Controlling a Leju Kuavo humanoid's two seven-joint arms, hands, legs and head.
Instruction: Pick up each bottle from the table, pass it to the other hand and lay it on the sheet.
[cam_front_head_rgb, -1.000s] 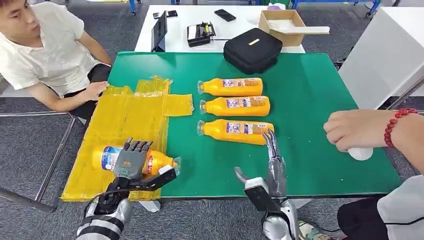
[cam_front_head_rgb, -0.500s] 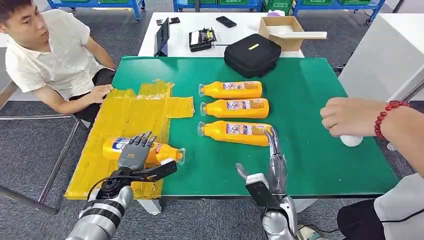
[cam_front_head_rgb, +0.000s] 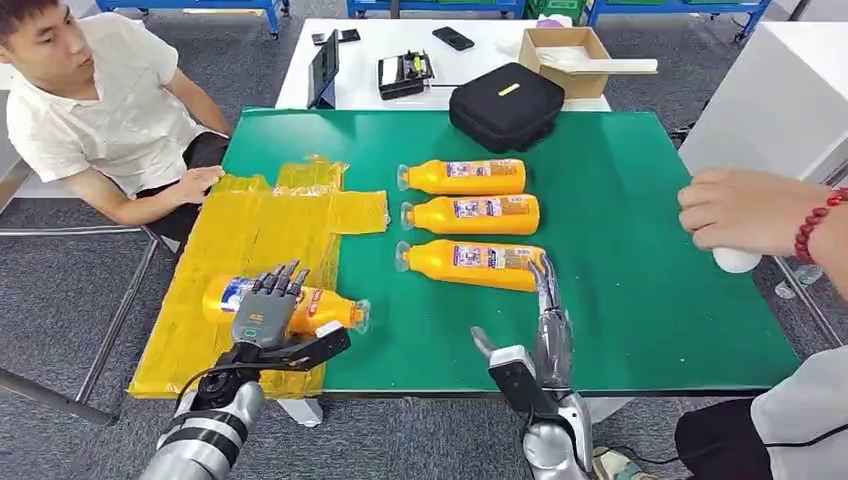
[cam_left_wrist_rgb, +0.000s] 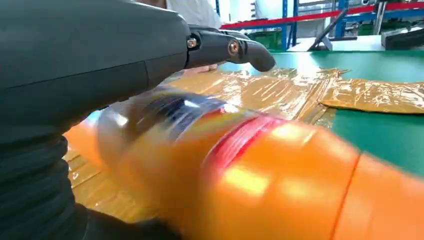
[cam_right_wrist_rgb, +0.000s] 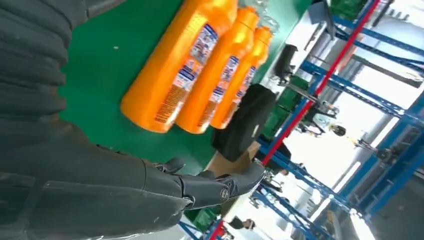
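An orange bottle (cam_front_head_rgb: 330, 312) lies on its side on the yellow sheet (cam_front_head_rgb: 250, 230), cap toward the table's middle. My left hand (cam_front_head_rgb: 263, 318) hovers flat over its label, fingers straight, thumb out to the side, gripping nothing. The left wrist view has the bottle (cam_left_wrist_rgb: 260, 185) just beneath the left hand (cam_left_wrist_rgb: 100, 55). Three more orange bottles (cam_front_head_rgb: 465, 176) (cam_front_head_rgb: 475, 214) (cam_front_head_rgb: 470, 262) lie in a row on the green table (cam_front_head_rgb: 620, 300). My right hand (cam_front_head_rgb: 545, 320) is open, its fingers straight, tips near the closest bottle's base. The right wrist view shows that row (cam_right_wrist_rgb: 180, 75).
A seated person (cam_front_head_rgb: 100, 110) rests a hand (cam_front_head_rgb: 195, 185) on the sheet's far corner. Another person's hand (cam_front_head_rgb: 745, 210) with a red bead bracelet holds a small white object at the table's right edge. A black bag (cam_front_head_rgb: 505, 105) sits at the table's far edge.
The camera shifted a little. The person's hand on the right has moved farther right and back with the white object. My hands and the bottles have barely moved.
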